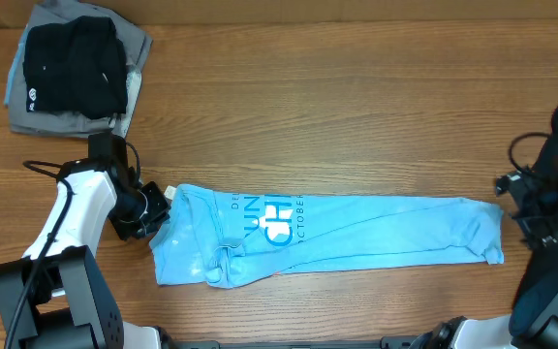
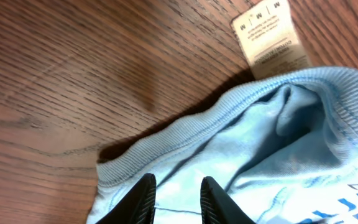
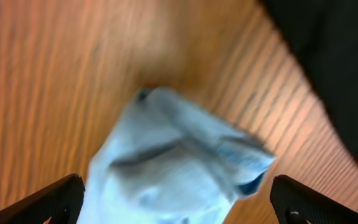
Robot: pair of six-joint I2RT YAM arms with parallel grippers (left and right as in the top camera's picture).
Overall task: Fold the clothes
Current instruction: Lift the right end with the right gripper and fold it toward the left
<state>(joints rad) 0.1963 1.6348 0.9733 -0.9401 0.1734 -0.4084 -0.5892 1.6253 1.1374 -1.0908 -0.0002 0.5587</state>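
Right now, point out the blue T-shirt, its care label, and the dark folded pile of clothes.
T-shirt point(image 1: 356, 233), overhead view, middle of the folded body.
Care label point(image 2: 269, 34), left wrist view, centre of the white tag.
Dark folded pile point(image 1: 71, 63), overhead view, top black garment.

surface: brown wood-grain table point(image 1: 356, 116) | far-left corner: black folded garment point(image 1: 74, 63) stacked on a grey folded garment point(image 1: 27, 121), grey edges showing around it | right wrist view: dark fabric point(image 3: 334, 56) upper right, on the wood

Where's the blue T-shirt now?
Overhead view: the blue T-shirt lies in a long strip across the near half of the table, collar end beside the left gripper.
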